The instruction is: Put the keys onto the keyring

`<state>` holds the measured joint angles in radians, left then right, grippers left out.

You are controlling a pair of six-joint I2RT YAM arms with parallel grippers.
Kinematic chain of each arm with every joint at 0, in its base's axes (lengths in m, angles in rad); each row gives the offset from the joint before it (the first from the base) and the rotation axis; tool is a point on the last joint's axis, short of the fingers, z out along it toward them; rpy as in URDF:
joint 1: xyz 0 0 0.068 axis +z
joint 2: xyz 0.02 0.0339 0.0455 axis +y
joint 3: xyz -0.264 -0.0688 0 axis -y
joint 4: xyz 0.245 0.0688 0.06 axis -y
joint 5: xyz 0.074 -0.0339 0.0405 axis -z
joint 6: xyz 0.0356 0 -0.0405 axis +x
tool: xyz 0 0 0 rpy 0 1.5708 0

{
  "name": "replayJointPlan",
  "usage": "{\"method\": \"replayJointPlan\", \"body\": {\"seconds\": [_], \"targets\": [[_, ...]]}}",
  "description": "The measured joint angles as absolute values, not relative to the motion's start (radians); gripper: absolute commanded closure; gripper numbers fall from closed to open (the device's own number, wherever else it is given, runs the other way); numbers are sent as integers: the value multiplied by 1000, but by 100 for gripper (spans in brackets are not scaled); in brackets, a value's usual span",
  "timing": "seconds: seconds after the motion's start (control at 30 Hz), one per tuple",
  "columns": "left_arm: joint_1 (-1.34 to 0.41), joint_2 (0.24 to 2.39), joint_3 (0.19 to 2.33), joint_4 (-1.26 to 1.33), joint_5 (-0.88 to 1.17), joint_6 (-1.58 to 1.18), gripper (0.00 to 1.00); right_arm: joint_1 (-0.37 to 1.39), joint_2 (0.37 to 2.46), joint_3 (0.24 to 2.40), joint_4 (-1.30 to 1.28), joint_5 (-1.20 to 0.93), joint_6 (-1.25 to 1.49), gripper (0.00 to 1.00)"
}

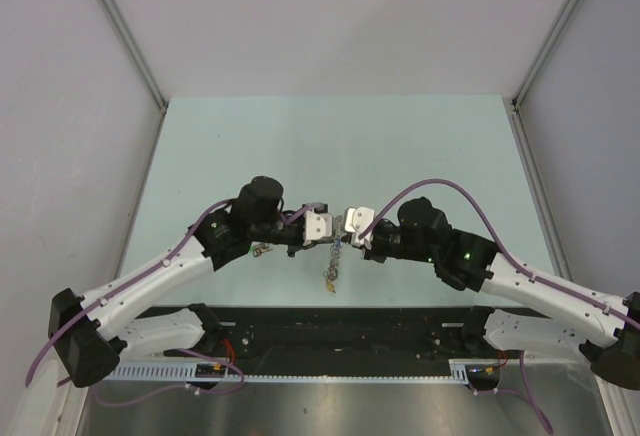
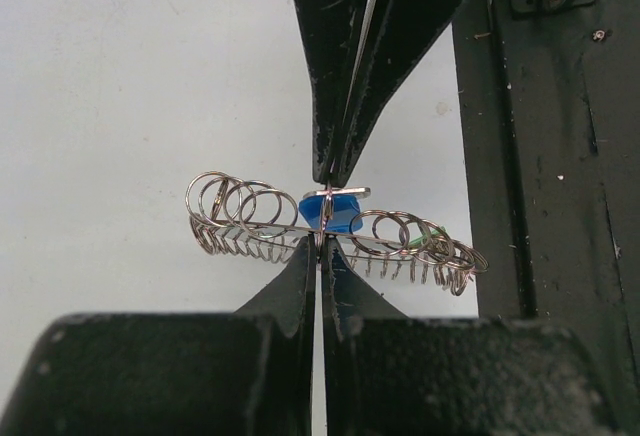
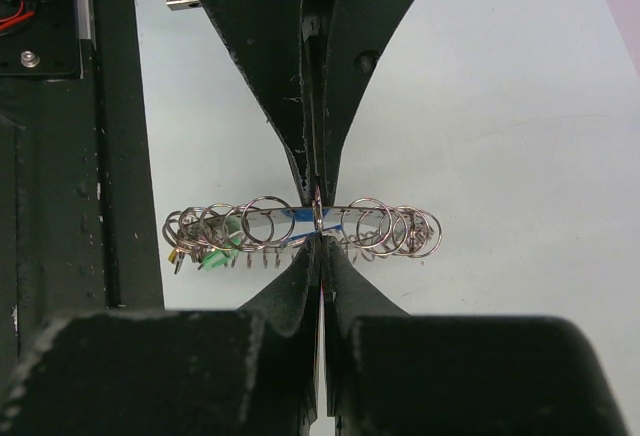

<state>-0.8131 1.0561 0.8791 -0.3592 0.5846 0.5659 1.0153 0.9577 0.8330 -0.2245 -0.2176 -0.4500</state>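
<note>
Top: L gripper (image 1: 322,224) & R gripper (image 1: 352,222) meet tip-to-tip at frame centre. Both clamp the keyring (image 1: 338,239) btwn them, equally near. Prob. a key (image 1: 328,278) dangles below.
L wrist: keyring axis runs left-right, blue tag (image 2: 335,213) mid-frame.
R wrist: same axis, green tag (image 3: 215,251) lower left.
No legible writing.

Two claws show, the left claw (image 2: 320,256) and the right claw (image 3: 320,256), over one worktop (image 1: 400,146). One keyring (image 2: 262,228) is between them. On it are one blue tag (image 2: 330,211) and one green tag (image 3: 215,253). Its small split rings overlap too much to count.
</note>
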Motion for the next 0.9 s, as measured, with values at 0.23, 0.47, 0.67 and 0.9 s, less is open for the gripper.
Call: {"method": "replayJointPlan", "body": {"seconds": [0.23, 0.47, 0.67, 0.9], "targets": [[-813, 1064, 881, -365, 579, 554, 100, 1032, 966, 849, -227, -214, -461, 100], [-813, 1081, 896, -379, 576, 522, 100, 1046, 984, 867, -209, -213, -470, 100], [-786, 1081, 896, -370, 591, 475, 100, 1052, 985, 874, -220, -185, -473, 100], [-705, 1061, 896, -315, 669, 405, 100, 1053, 966, 877, -261, -135, -472, 100]]}}
